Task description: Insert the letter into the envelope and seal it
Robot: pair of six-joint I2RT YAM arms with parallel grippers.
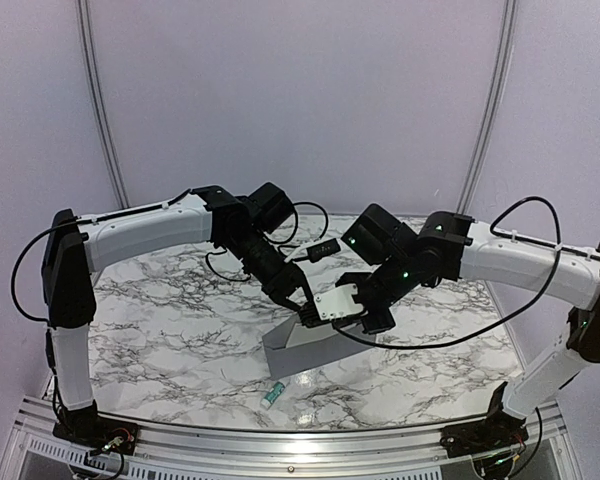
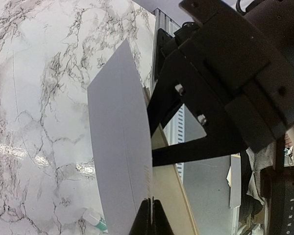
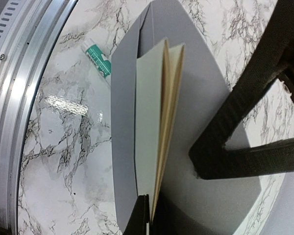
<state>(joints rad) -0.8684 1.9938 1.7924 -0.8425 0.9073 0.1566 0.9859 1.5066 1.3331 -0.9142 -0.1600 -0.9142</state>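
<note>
From the top camera I see both arms meeting over the middle of the marbled bench (image 1: 160, 300). The left tool (image 1: 305, 308) and the right tool (image 1: 368, 320) are close together at the upper edge of the grey envelope (image 1: 300, 352). The envelope stands on edge and tilted. I can't tell whether its lower edge touches the bench. A small green-and-white tube (image 1: 272, 396) lies on the bench just in front of it, apart from it.

On the right wrist camera, my right tool's fingers are pinched tight on the end of the off-white letter (image 3: 149, 127). The letter is folded, and its leaves gape slightly. It lies against the envelope's open grey face, between body and flap. The left tool's black frame crosses on the right.

On the left wrist camera, the left tool is closed hard on the envelope's edge, and the grey sheet rises away from the fingers. A tan strip of the letter shows just behind it, with the right tool's body beyond that.
</note>
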